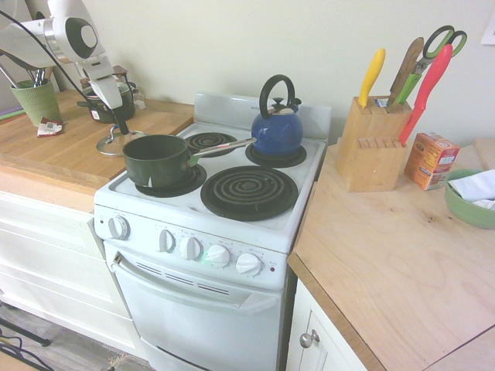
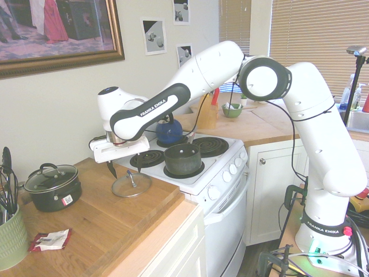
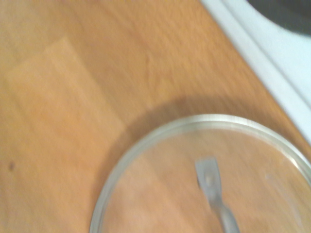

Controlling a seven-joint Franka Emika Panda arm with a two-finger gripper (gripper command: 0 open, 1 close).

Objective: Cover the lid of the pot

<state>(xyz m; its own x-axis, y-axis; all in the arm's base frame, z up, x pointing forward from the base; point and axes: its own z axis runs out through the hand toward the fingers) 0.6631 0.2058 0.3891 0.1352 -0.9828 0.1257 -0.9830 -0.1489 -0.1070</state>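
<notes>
Hanging with the gripper (image 2: 124,167) fingers spread apart, above the lid (image 2: 120,186). Seemingly nearer the stove-side fingertip than midway at the handle (image 2: 132,180); probably needing centring before lowering.

1. Lid (image 2: 122,188): is round and made of clear glass, with a silver metal rim (image 3: 160,129) and a small metal loop handle (image 2: 132,180) at the middle.
2. Lies flat on the wooden desk (image 2: 86,222), loop handle upward, near the edge beside the stove (image 1: 186,270).
3. Sits apart from the pot (image 1: 156,166), partly hidden behind it in the first exterior view.
4. Pot: is round, deep-sided and dark green, with one long, straight silver handle (image 1: 226,147) bearing a reddish mark.
5. Stands upright and open-topped on the front burner (image 1: 200,179) nearest the lid.
6. Has its long handle reaching across the stovetop, away from the lid.
</notes>
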